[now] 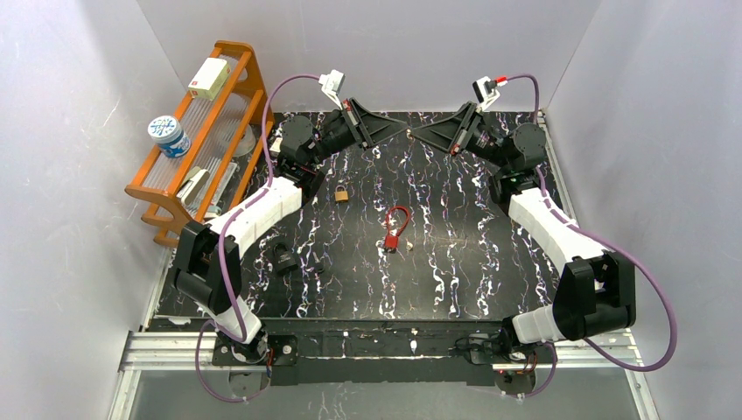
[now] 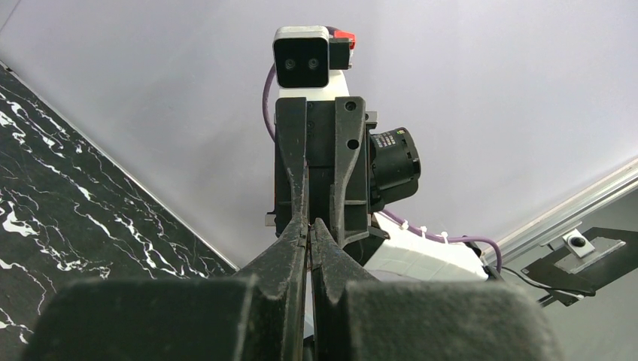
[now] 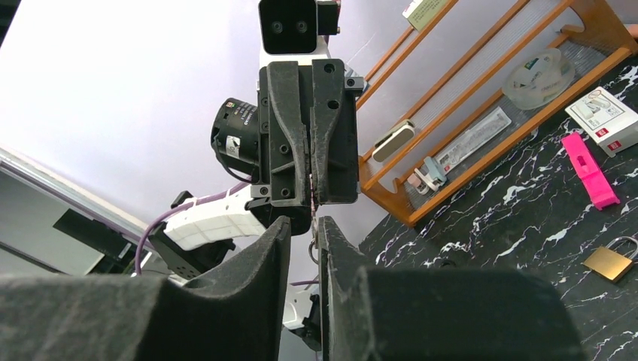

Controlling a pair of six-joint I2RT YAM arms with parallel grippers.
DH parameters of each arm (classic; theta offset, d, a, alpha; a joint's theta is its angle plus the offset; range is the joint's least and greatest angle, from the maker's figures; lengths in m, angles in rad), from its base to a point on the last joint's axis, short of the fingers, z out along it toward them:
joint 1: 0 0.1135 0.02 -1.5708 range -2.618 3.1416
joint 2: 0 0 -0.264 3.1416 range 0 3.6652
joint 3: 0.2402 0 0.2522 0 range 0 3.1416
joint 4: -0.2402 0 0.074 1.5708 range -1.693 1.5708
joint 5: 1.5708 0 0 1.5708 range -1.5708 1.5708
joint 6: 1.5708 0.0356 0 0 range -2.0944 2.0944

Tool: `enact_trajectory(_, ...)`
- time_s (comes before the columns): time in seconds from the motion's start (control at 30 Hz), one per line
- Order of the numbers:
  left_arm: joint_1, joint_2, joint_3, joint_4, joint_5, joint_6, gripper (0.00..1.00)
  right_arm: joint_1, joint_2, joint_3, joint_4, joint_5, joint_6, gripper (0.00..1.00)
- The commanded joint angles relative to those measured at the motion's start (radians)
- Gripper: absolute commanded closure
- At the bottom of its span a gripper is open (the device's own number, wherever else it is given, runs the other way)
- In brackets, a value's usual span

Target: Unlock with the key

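Worktop: black marbled slab, white walls on 3 sides.
L edge: wooden rack along it.
Brass padlock: flat on worktop, left of centre, beside L arm.
Red lock: mid-worktop, apart from the brass one.
L gripper: raised near back wall, fingers together; small ring at tips.
R gripper: tip-to-tip w/ L, fingers slightly apart.
Room: widest bare stretch is right of red lock.

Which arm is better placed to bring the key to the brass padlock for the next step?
Left, probably. The left gripper is shut on what looks like the key, and the brass padlock lies left of centre, nearer that arm. The right gripper only meets it tip to tip.
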Motion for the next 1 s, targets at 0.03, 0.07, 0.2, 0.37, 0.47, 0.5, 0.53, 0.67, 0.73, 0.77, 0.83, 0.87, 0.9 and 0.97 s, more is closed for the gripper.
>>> enact_trajectory(0.03,-0.003,-0.053,-0.007,0.038,-0.002,0.012,1.0,0.001,-0.011,0.019,0.033,-0.008,-0.014,0.71)
enact_trajectory(0.07,-0.003,-0.052,-0.008,0.04,-0.002,0.011,1.0,0.001,-0.009,0.019,0.031,-0.008,-0.015,0.71)
enact_trajectory(0.2,-0.003,-0.048,-0.005,0.045,-0.003,0.007,1.0,0.0,-0.003,0.024,0.029,-0.02,-0.014,0.72)
enact_trajectory(0.37,-0.003,-0.045,0.003,0.059,-0.004,-0.01,1.0,0.001,0.01,0.031,0.021,-0.031,-0.009,0.72)
enact_trajectory(0.47,-0.003,-0.043,0.009,0.067,-0.003,-0.017,1.0,0.001,0.017,0.039,0.023,-0.034,-0.004,0.74)
enact_trajectory(0.5,-0.003,-0.043,0.01,0.069,-0.003,-0.019,1.0,0.001,0.02,0.043,0.023,-0.036,-0.003,0.76)
enact_trajectory(0.53,-0.003,-0.042,0.01,0.072,-0.002,-0.022,1.0,0.001,0.024,0.049,0.024,-0.038,-0.001,0.78)
enact_trajectory(0.67,-0.003,-0.042,0.002,0.079,0.001,-0.026,1.0,0.001,0.03,0.051,0.055,-0.033,0.024,0.81)
enact_trajectory(0.73,-0.003,-0.04,-0.002,0.082,0.001,-0.027,1.0,0.0,0.038,0.058,0.077,-0.033,0.042,0.81)
enact_trajectory(0.77,-0.003,-0.04,-0.003,0.083,0.003,-0.028,1.0,0.001,0.042,0.06,0.085,-0.033,0.049,0.8)
enact_trajectory(0.83,-0.003,-0.04,-0.005,0.085,0.003,-0.027,1.0,0.0,0.046,0.065,0.091,-0.031,0.057,0.76)
enact_trajectory(0.87,-0.003,-0.04,-0.007,0.087,0.003,-0.028,1.0,0.0,0.047,0.065,0.094,-0.03,0.061,0.74)
enact_trajectory(0.9,-0.003,-0.04,-0.007,0.087,0.001,-0.028,1.0,0.001,0.047,0.065,0.097,-0.029,0.065,0.73)
enact_trajectory(0.97,-0.003,-0.04,-0.009,0.088,0.003,-0.026,1.0,0.001,0.049,0.063,0.103,-0.024,0.072,0.74)
